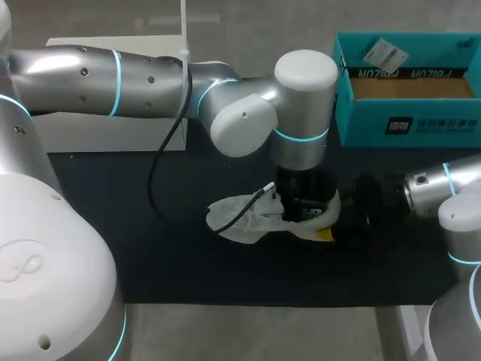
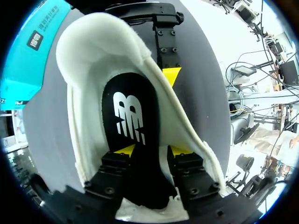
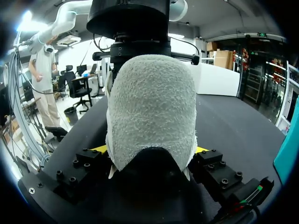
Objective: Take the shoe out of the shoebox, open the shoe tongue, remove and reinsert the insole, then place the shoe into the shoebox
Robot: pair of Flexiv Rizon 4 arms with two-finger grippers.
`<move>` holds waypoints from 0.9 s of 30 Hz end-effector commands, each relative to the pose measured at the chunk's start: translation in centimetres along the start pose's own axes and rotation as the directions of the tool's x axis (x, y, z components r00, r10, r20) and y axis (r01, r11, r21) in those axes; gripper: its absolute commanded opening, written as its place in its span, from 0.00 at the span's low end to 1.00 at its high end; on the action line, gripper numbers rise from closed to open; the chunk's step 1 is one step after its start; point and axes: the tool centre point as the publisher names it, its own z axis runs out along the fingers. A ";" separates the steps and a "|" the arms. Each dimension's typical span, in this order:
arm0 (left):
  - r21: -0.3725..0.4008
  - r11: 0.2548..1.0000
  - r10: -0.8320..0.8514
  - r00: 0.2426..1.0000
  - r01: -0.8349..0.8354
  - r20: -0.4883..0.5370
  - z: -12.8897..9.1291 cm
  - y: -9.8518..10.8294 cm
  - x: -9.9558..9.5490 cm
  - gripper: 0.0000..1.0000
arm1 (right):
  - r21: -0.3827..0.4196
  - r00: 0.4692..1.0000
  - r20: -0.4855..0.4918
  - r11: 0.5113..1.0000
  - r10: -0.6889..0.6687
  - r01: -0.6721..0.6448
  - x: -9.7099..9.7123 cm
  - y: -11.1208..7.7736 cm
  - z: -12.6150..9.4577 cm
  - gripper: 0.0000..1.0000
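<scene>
Left wrist alone shows insole [image 2: 128,100], not yet held by left claw [image 2: 152,150]

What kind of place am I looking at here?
Probably a robotics test bench: at a black table, the left gripper reaches for the black insole inside a white shoe, the right gripper clamps the shoe's end, and a teal shoebox stands nearby.

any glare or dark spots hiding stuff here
Head view: the left arm overhangs the shoe, and the right gripper sinks into the dark table. Left wrist view: the black insole stands out inside the white shoe. Right wrist view: glare at the top left.
</scene>
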 end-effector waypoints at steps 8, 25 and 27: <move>0.004 0.997 -0.082 0.987 0.083 0.140 2.8 0.1 -2.0 0.36 | 0.002 1.000 0.002 1.000 0.002 -0.002 -0.2 -0.1 0.3 0.00; 0.052 0.983 -0.184 0.963 0.177 0.196 2.9 0.5 -1.3 0.00 | 0.002 1.000 0.002 1.000 0.002 -0.002 -0.2 -0.1 0.3 0.00; 0.057 0.979 -0.205 0.957 0.197 0.205 2.6 0.7 -0.9 0.00 | 0.002 1.000 0.002 1.000 0.002 -0.002 -0.2 -0.1 0.3 0.00</move>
